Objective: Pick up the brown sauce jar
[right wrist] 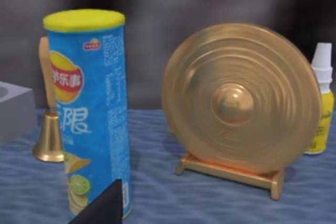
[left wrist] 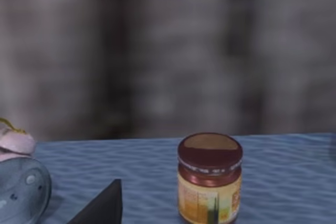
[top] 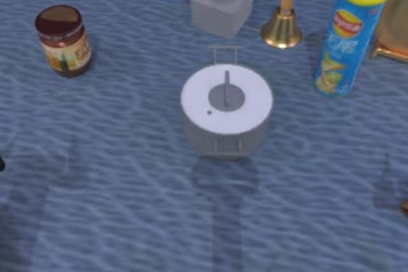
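The brown sauce jar (top: 64, 41) stands upright at the table's far left, with a dark maroon lid and an orange-yellow label. In the left wrist view the jar (left wrist: 210, 179) is straight ahead, some way off. Of my left gripper only one dark finger (left wrist: 107, 208) shows, with nothing against its inner face and nothing held. My right gripper likewise shows a single dark finger (right wrist: 107, 205), in front of the blue chips can (right wrist: 92, 114). Both arms sit at the table's near edges, almost out of the top view.
A white-topped round grey device (top: 226, 106) stands mid-table. At the back are a grey cube (top: 222, 4), a brass bell (top: 282, 27) and the tall chips can (top: 349, 36). A gold disc on a stand (right wrist: 239, 100) and a yellow bottle (right wrist: 321, 108) are far right.
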You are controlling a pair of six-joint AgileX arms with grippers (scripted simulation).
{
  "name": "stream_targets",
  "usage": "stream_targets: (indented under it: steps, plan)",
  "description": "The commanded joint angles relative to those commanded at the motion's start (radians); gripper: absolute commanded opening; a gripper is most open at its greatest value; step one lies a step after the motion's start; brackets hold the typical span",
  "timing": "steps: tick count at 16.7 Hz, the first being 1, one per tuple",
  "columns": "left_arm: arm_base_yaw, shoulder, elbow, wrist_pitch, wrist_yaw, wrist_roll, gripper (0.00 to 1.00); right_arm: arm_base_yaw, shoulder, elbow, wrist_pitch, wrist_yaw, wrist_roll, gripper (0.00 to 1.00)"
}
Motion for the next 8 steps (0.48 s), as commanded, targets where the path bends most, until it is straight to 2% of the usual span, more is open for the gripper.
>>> stream_targets:
  steps: [8]
  plan:
    - [-0.030,0.644,0.663,-0.388,0.060,0.051,1.00,0.000,0.000,0.000,0.000,0.000,0.000,1.00]
